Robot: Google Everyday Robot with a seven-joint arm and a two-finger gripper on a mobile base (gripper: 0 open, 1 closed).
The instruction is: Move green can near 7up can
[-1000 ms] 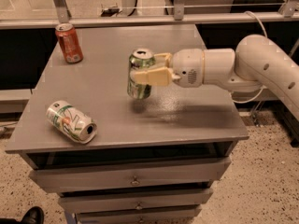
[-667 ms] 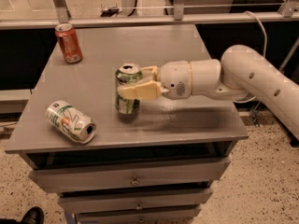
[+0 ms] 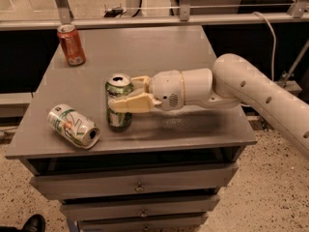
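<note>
The green can [image 3: 119, 87] stands upright near the front middle of the grey table [image 3: 145, 52], dark green with a silver top. My gripper [image 3: 120, 98] reaches in from the right and is opening to release it, its tan fingers [image 3: 131, 104] still at the can's sides. The 7up can [image 3: 73, 126], white with green swirls, lies on its side at the table's front left, a short gap left of the green can.
A red-orange can [image 3: 71, 44] stands upright at the table's back left corner. My white arm [image 3: 251, 88] stretches across the right side of the table. Drawers [image 3: 137, 185] sit below the tabletop. A shoe [image 3: 33, 223] shows on the floor at lower left.
My gripper has carried the green can leftward and toward the front of the table, closer to the 7up can. The other cans have not moved.
</note>
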